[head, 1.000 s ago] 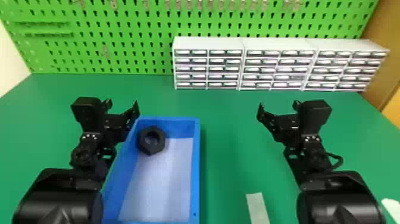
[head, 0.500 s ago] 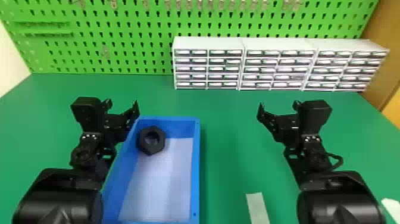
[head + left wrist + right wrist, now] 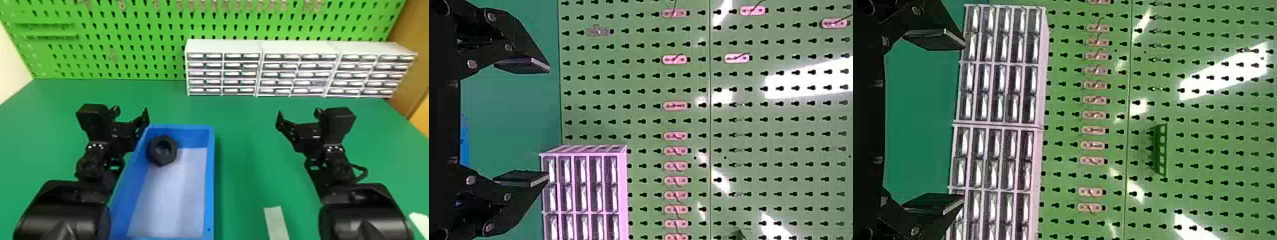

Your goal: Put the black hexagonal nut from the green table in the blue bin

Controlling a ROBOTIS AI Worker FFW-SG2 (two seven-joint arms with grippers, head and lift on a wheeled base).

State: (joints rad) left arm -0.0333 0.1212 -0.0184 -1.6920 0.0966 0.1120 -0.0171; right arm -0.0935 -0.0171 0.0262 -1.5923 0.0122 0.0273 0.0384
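The black hexagonal nut [image 3: 162,161] lies far left inside the blue rectangular bin [image 3: 210,182]; task apparently done. Left end effector [image 3: 548,121] and right end effector [image 3: 963,121] gape empty.

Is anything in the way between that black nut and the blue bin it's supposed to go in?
Nothing visible: the black nut already lies inside the blue bin, near its far left corner.
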